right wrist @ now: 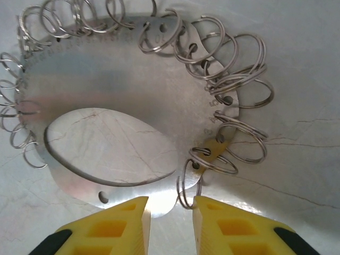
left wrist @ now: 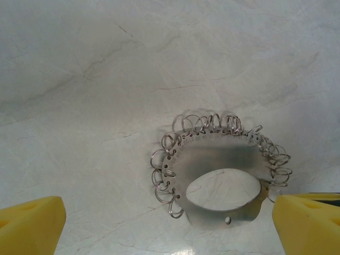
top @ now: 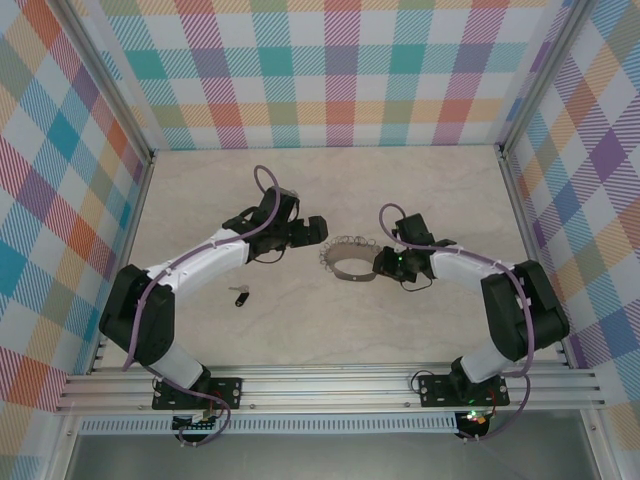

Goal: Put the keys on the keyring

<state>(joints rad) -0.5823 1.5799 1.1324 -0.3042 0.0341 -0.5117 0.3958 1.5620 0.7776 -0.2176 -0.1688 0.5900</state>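
Note:
The keyring (top: 349, 273) is a shiny oval metal plate (right wrist: 106, 79) with a big hole and several wire split rings along its edge. It sits tilted at the middle of the table. My right gripper (top: 378, 266) has its yellow fingers (right wrist: 228, 226) part open at the plate's near lobe and one split ring (right wrist: 187, 186). My left gripper (top: 318, 230) stands wide open just left of the keyring (left wrist: 212, 154), its yellow fingertips (left wrist: 32, 226) far apart and holding nothing. One small silver key (top: 241, 296) with a black tag lies on the table beside the left arm.
The pale marble tabletop (top: 330, 190) is walled by checked panels at the back and on both sides. An aluminium rail (top: 330, 385) runs along the near edge, where both arm bases are bolted.

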